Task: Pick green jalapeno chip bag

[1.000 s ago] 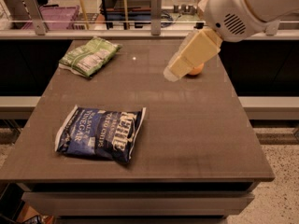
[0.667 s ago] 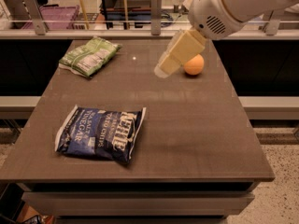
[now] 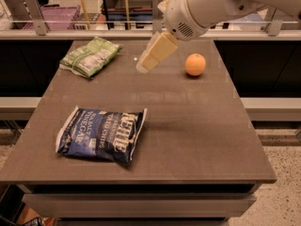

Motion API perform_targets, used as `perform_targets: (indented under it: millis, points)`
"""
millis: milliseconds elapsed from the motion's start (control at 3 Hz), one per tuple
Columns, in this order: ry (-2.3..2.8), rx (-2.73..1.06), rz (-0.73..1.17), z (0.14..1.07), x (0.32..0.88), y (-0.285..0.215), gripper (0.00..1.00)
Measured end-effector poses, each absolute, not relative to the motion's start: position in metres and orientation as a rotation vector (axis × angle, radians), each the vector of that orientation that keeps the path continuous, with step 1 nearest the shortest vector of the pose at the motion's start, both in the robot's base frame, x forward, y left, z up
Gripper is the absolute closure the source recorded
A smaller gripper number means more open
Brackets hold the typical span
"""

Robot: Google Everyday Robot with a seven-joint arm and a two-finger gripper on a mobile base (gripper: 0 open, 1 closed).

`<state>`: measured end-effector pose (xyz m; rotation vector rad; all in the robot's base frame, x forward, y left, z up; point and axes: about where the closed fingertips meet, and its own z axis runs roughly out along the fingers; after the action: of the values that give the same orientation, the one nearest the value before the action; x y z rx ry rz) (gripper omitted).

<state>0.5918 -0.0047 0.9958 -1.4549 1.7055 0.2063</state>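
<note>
The green jalapeno chip bag (image 3: 90,56) lies flat at the far left corner of the brown table (image 3: 188,126); it is light green with a white label panel. The gripper (image 3: 143,67) hangs above the far middle of the table, its cream fingers pointing down and to the left. It is to the right of the green bag and apart from it, with nothing seen in it. The white arm reaches in from the upper right.
A larger dark-blue salt and vinegar chip bag (image 3: 101,134) lies near the front left of the table. An orange (image 3: 195,64) sits at the far right, just right of the gripper. A railing and shelves stand behind the table's far edge.
The arm and gripper have moved steadily to the left across the far side of the table, uncovering the orange and coming closer to the green bag. The bags have not moved.
</note>
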Motion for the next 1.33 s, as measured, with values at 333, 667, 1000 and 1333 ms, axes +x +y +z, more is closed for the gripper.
perform_targets:
  millis: [333, 667, 1000, 1333]
  points:
    - [1.678, -1.449, 0.272, 0.974, 0.618, 0.028, 0.00]
    - [1.698, -1.432, 0.329, 0.952, 0.632, 0.052, 0.00]
    - [1.702, -1.419, 0.378, 0.933, 0.649, 0.078, 0.00]
    - [1.694, -1.410, 0.417, 0.919, 0.665, 0.099, 0.00]
